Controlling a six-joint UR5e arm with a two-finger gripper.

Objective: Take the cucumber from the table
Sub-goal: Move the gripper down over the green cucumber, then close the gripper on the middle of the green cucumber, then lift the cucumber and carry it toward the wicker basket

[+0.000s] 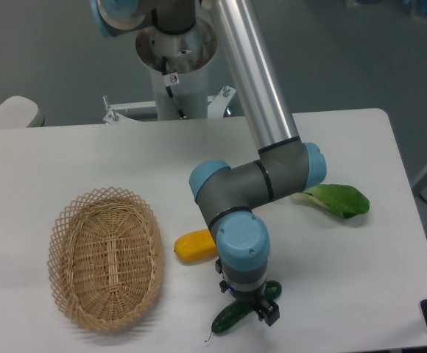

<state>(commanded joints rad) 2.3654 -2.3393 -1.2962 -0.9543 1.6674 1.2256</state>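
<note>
I'm looking at a white table (66, 158) with rounded corners that fills most of the frame. On it, at lower left, sits an oval wicker basket (105, 257). Just right of the basket, near centre, lies a yellow piece (195, 245). At bottom centre the dark green cucumber (234, 316) lies on the table, partly hidden by the arm. At right, a bok choy (336, 199) rests on the surface.

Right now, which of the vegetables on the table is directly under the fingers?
The dark green cucumber, near the front edge. The gripper stands right over it, while the yellow piece and the leafy bok choy lie farther back.
</note>
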